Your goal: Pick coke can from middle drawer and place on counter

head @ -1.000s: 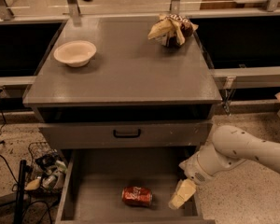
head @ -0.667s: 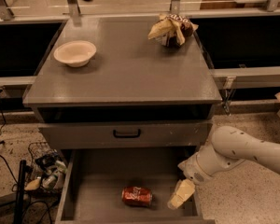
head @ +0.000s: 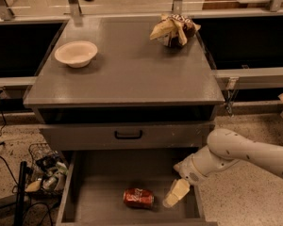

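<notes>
The coke can (head: 138, 197) lies on its side on the floor of the open middle drawer (head: 101, 192), near the drawer's front centre. My gripper (head: 176, 193) hangs inside the drawer just right of the can, a small gap apart from it, pointing down and left. The white arm (head: 236, 154) reaches in from the right. Above the drawers is the grey counter (head: 127, 74).
A white bowl (head: 76, 53) sits on the counter's left and a tan and brown snack bag (head: 173, 29) at its back right. A closed drawer front with a black handle (head: 128, 135) overhangs the open drawer. A wire basket and cables (head: 43, 173) lie on the floor at left.
My gripper has edged slightly left towards the can. The can, bowl and bag have not moved.
</notes>
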### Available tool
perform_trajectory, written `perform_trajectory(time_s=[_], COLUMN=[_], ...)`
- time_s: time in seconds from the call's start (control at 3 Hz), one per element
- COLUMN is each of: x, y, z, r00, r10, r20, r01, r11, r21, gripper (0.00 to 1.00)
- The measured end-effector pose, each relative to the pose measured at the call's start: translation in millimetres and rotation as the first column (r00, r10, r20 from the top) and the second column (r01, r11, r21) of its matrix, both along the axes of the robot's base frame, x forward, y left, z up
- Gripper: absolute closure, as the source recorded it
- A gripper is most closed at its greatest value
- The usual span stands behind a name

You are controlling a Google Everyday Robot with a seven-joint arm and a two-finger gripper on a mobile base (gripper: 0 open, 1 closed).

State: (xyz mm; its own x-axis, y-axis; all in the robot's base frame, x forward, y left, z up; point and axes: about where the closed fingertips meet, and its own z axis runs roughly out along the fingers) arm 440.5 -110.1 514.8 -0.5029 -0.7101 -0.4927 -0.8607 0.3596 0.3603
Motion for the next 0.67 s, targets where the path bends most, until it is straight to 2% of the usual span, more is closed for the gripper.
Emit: perform_trajectory(time_s=[0.33,0.67], x=[9.9,9.8], y=[26.7,26.9], z=[-14.7,-14.9], r00=[0.9996,0.9996], r10=[0.023,0.023], r20=[-0.018,-0.018], r01=[-0.022,-0.022], r11=[0.999,0.999], r21=[0.029,0.029], gripper=[0.0,0.0])
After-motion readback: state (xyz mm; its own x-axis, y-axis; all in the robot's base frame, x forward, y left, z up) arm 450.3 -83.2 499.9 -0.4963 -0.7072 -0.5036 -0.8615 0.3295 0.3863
